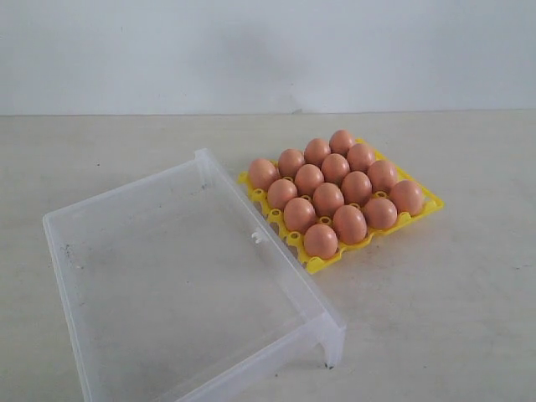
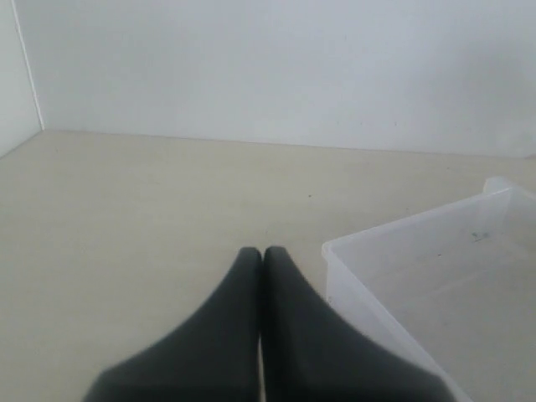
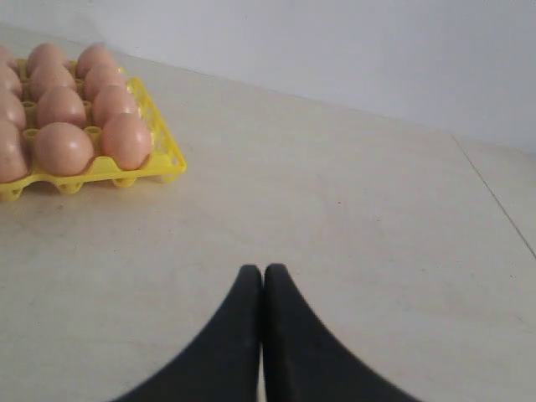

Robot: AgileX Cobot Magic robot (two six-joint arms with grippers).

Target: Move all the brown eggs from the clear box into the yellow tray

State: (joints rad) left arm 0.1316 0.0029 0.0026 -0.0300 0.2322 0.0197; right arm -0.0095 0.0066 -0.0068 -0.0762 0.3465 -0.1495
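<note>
Several brown eggs (image 1: 327, 198) fill the cups of the yellow tray (image 1: 315, 265) at the middle right of the exterior view. The clear box (image 1: 126, 213) lies left of the tray and holds no eggs. Neither arm shows in the exterior view. My left gripper (image 2: 262, 252) is shut with nothing in it, over bare table beside a corner of the clear box (image 2: 402, 239). My right gripper (image 3: 262, 270) is shut and holds nothing, well apart from the yellow tray (image 3: 164, 163) and its brown eggs (image 3: 64, 147).
A pale table (image 1: 452, 301) carries everything, with a white wall (image 1: 268, 50) behind it. A table edge or seam (image 3: 494, 197) runs to one side in the right wrist view.
</note>
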